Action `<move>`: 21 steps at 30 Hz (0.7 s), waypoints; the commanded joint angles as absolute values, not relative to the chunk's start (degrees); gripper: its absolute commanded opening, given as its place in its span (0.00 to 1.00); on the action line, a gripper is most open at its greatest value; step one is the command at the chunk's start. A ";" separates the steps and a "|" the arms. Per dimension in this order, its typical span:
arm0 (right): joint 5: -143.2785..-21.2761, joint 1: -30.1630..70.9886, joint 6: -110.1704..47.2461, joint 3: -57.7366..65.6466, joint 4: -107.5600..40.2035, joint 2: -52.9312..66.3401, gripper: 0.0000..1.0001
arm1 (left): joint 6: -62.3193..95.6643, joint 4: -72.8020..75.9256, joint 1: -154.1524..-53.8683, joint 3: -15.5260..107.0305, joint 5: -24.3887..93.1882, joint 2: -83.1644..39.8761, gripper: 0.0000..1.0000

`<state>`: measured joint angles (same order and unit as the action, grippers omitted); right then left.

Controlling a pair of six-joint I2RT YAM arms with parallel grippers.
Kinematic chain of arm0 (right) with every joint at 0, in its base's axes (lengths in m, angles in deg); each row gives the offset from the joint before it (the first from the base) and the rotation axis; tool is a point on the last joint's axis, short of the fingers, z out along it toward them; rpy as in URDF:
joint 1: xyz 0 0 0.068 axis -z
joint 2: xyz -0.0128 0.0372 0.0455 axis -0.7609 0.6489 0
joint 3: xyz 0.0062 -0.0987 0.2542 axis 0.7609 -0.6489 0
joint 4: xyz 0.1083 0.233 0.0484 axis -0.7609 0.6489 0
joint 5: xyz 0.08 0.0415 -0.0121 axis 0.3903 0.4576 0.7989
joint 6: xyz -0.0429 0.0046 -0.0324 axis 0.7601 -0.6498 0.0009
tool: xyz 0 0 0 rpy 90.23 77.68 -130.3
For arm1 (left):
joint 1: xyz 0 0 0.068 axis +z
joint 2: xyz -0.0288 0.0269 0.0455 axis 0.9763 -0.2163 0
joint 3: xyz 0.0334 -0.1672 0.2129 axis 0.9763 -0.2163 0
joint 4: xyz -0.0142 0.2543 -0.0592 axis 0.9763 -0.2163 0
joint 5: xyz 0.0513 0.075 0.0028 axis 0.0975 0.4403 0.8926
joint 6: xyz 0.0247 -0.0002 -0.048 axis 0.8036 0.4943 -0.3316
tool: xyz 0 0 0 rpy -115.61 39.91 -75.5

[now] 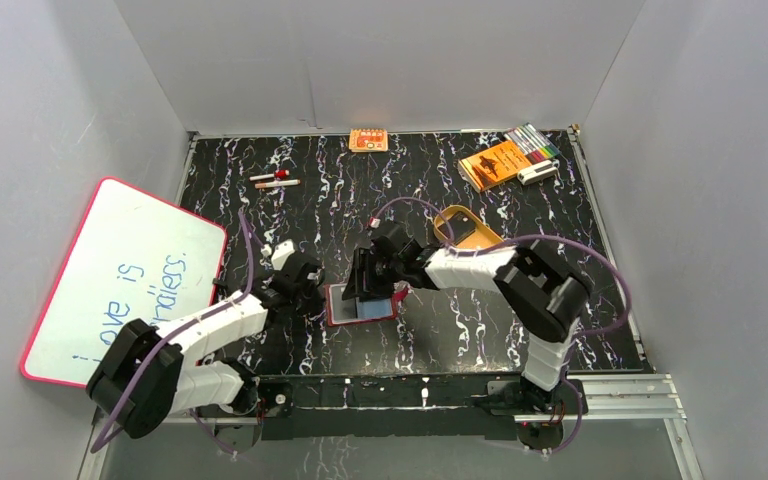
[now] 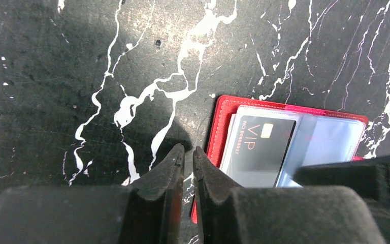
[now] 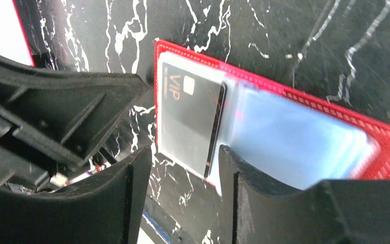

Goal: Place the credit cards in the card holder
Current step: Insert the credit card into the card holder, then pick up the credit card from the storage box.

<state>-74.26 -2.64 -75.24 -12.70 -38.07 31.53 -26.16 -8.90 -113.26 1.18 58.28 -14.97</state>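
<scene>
Black VIP credit card (image 2: 261,147) looks mostly tucked into a sleeve of the open red card holder (image 2: 222,122) on the surface (image 1: 310,200), so I'd brace the holder's edge with the pinched-together, empty left tool (image 2: 188,160) while the spread-apart right tool (image 3: 183,162) gently nudges the card home.

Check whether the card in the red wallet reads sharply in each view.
Left wrist: sharp, "VIP" on the black card reads clearly; a shadow darkens the table beside the card holder. Right wrist: "VIP" legible, the clear sleeves blurred. Top external: too small to read.
</scene>
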 commanded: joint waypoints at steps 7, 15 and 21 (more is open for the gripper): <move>-84.39 -1.50 -69.77 -12.39 -24.85 13.80 0.67 | -23.38 -16.13 -113.17 7.83 61.49 -9.91 0.32; -89.20 21.52 -70.11 -24.03 -26.17 -4.98 0.61 | -22.05 -19.91 -113.11 5.22 61.98 3.57 0.68; -95.19 28.45 -76.38 -25.23 -27.42 -2.66 0.61 | -22.56 -19.58 -113.11 3.30 60.81 7.33 0.74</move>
<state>-90.08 26.99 -71.67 -23.78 -25.45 -4.34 -22.90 -17.89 -113.26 4.41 60.22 6.93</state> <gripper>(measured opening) 0.609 0.734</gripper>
